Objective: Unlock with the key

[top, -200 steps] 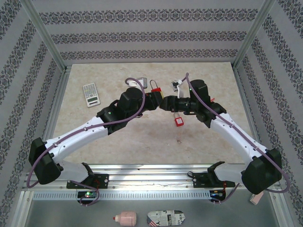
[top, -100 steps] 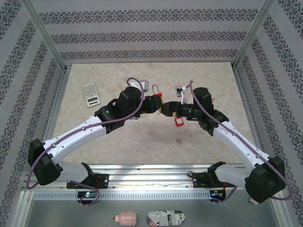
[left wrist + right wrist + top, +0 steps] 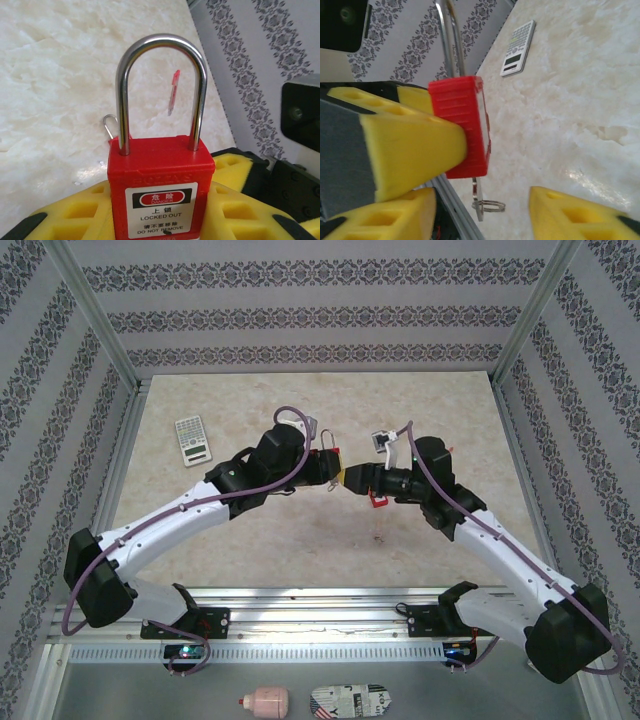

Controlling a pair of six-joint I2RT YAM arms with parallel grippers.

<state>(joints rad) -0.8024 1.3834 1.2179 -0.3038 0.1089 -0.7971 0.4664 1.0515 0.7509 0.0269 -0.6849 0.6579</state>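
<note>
A red padlock [image 3: 160, 185] with a steel shackle [image 3: 161, 45] and a "LOCKED OUT" label stands upright between the yellow pads of my left gripper [image 3: 160, 222], which is shut on its body. The overhead view has this lock [image 3: 332, 452] held above the table's middle. A small key [image 3: 479, 197] with a wire ring sticks out of the lock's underside [image 3: 462, 125]. My right gripper [image 3: 480, 220] is open just below, one yellow fingertip [image 3: 575, 212] on each side of the key, not touching it. The two grippers meet tip to tip [image 3: 352, 478].
A second red padlock [image 3: 379, 500] lies on the marble table just under the right wrist. A calculator [image 3: 192, 439] sits at the back left. A thin red stick [image 3: 173, 92] lies farther off on the table. Patterned walls close in three sides.
Both grippers have shifted toward the near edge. The left carries the padlock along, and the right has opened wider just below its underside.
</note>
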